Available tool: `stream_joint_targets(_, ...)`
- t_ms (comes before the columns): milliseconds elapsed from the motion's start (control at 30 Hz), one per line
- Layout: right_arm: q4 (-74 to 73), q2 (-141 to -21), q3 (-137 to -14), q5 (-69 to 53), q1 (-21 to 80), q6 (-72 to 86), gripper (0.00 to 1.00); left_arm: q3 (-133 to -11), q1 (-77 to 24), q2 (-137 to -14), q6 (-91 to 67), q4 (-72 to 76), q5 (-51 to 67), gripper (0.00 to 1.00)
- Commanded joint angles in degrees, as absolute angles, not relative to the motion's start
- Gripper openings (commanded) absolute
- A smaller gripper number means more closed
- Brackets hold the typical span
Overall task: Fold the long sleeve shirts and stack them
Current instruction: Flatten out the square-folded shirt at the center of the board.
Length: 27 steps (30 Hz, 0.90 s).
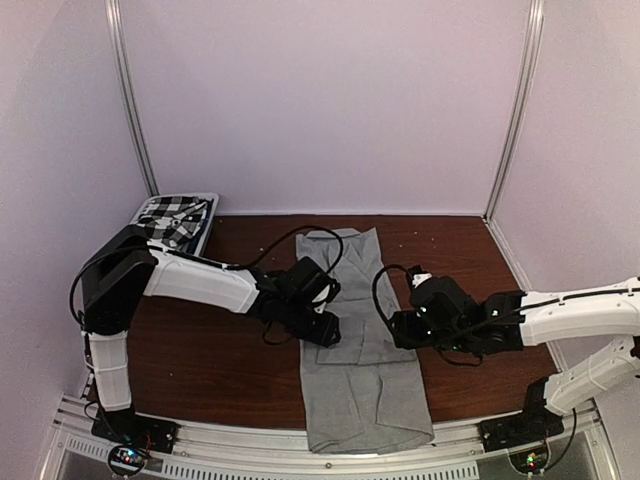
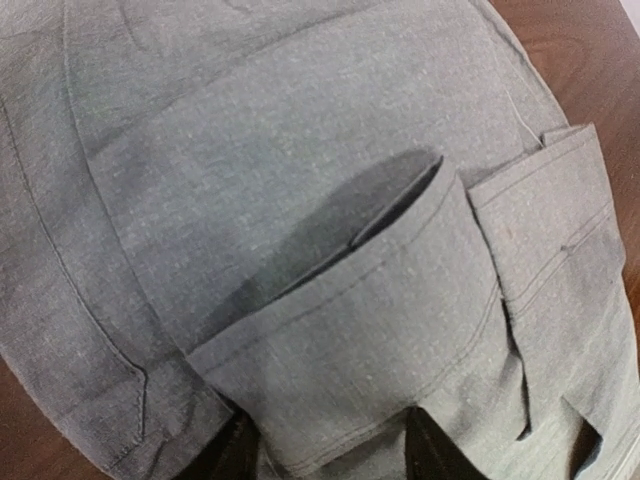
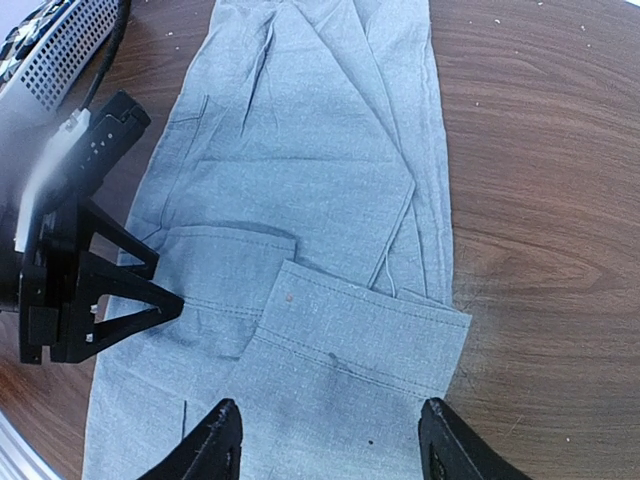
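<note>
grey shirt [image 1: 365,390]: long folded strip down the middle of the table [image 1: 200,350], hem at the near edge.
checked shirt [image 1: 172,218]: bundled in the white basket [image 1: 207,232], far left; seen from the top view, a corner also in the right wrist view.
left gripper [image 1: 322,330]: at the strip's left edge, fingers apart.
left wrist view: one sleeve cuff [image 2: 380,330] lies between the fingers [image 2: 235,455], mouth gaping; can't tell if it is pinched.
right gripper [image 3: 330,445]: jaws wide, holding nothing, over the other cuff [image 3: 360,340].
right wrist view: both cuffs side by side across the strip, left gripper's tips at the cloth edge; the overhead view is too small to show this.
</note>
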<state>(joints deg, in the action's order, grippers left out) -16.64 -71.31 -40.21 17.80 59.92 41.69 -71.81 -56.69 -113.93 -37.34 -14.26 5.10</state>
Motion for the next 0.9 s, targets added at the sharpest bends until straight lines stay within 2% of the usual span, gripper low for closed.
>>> stream_joint_targets(0,-14.6,-72.8,-41.9,17.7,59.3,40.8,0.62,-74.0,-57.1,-114.2,-37.3,-12.8,4.8,0.42)
stream_joint_targets(133,-13.8,-74.3,-42.1,17.3,59.0,40.5,0.62,-74.1,-57.2,-113.1,-37.4,-12.7,5.1,0.23)
stream_joint_targets(267,-12.2,-77.2,-43.3,16.6,58.8,39.7,0.62,-73.8,-57.2,-111.3,-37.2,-12.5,5.3,0.11)
stream_joint_targets(567,-11.5,-90.1,-50.5,15.6,58.7,38.1,0.67,-73.0,-57.2,-110.6,-37.8,-11.4,5.7,0.06)
stream_joint_targets(867,-9.5,-98.8,-51.3,14.7,58.0,39.9,0.64,-70.6,-57.2,-109.5,-40.8,-10.0,4.5,0.01)
